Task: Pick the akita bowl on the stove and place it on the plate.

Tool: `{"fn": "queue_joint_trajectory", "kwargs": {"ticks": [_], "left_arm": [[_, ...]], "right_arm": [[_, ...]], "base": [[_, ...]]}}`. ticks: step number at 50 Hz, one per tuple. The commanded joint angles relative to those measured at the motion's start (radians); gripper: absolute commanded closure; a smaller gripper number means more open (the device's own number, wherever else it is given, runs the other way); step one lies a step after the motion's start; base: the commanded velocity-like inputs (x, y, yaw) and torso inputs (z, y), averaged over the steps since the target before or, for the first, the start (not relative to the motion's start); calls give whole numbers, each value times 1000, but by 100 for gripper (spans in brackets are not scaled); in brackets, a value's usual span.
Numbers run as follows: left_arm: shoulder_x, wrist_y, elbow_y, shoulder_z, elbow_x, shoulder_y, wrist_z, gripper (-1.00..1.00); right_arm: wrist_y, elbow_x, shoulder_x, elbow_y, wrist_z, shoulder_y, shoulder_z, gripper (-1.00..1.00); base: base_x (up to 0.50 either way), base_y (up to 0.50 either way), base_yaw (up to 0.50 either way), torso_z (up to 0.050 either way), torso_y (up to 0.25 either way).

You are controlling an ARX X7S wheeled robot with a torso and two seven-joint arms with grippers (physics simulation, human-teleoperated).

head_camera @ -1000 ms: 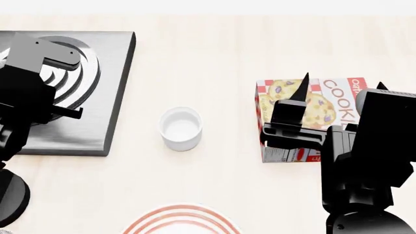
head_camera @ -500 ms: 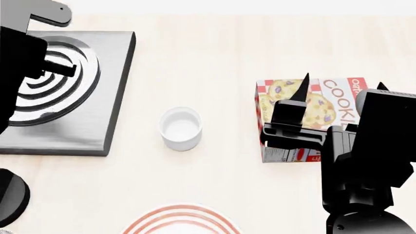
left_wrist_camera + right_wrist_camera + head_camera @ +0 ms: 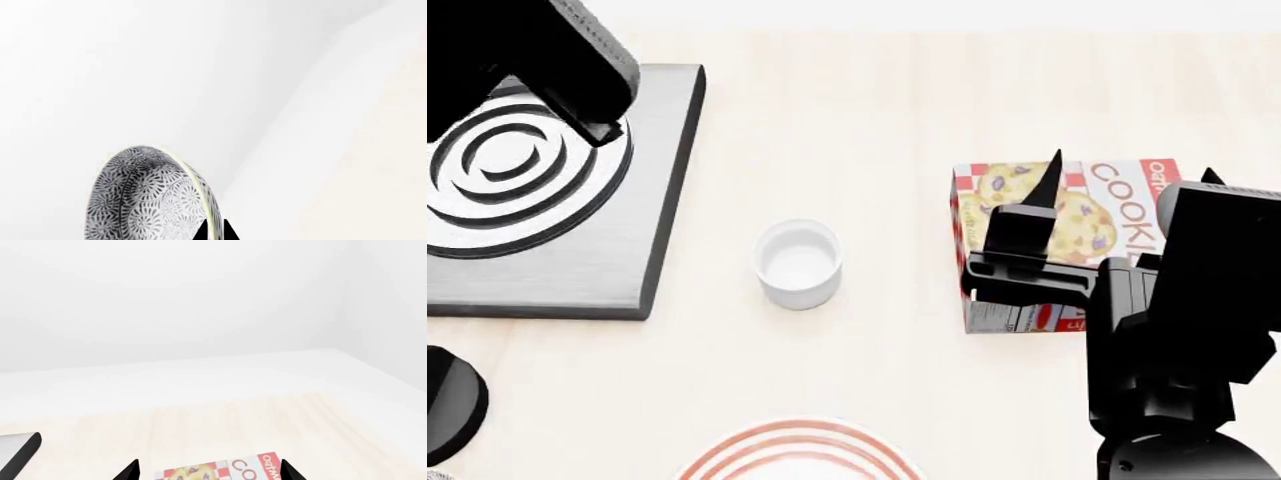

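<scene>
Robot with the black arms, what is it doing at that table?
It is moving a bowl. The left tool grips the rim of the speckled akita bowl, lifted clear of the stove, whose burner rings are bare. The plate with red rings waits at the near table edge. The right tool hangs open over the cookie box, holding nothing. A small white cup stands between stove and box.

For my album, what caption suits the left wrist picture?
Patterned akita bowl held on edge at the left gripper, against a blank white background.
</scene>
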Motion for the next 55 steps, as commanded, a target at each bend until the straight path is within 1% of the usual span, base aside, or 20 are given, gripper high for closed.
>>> {"fn": "queue_joint_trajectory", "kwargs": {"ticks": [1,2,3,7,11,15,18,22,34,37,49,55], "left_arm": [[-168,154,307,104,83,31,159,100],[-168,153,308,104,83,31,159,100],[-193,177,339,120,87,40,179,100],[-226,225,369,148,127,42,196,100],[-258,230,410,167,128,44,234,100],[-277,236,428,177,130,42,258,100],[-288,237,440,187,143,54,255,100],[-324,264,467,221,163,75,280,100],[-368,299,490,290,229,121,301,100],[-393,322,513,330,263,149,313,100],[-398,341,555,387,312,195,318,100],[-377,302,585,391,289,206,333,100]], "right_arm": [[-8,-15,-13,6,-16,-1,14,-100],[-8,-15,-13,7,-16,-1,14,-100],[-6,-13,-13,3,-14,-2,16,-100],[-15,-15,-11,8,-16,-5,13,-100],[-8,-11,-10,3,-12,-3,14,-100],[-15,-12,-9,8,-13,-5,11,-100],[-17,-11,-8,8,-12,-5,11,-100],[-19,-10,-7,8,-12,-7,10,-100],[-22,-6,-4,11,-7,-4,8,-100],[-12,-1,-4,5,-3,1,9,-100],[-21,0,-1,8,-1,-4,5,-100],[-27,0,1,11,-1,-5,3,-100]], "base": [[0,0,0,0,0],[0,0,0,0,0],[0,0,0,0,0],[0,0,0,0,0],[0,0,0,0,0],[0,0,0,0,0],[0,0,0,0,0],[0,0,0,0,0],[0,0,0,0,1],[0,0,0,0,0],[0,0,0,0,0],[0,0,0,0,0]]}}
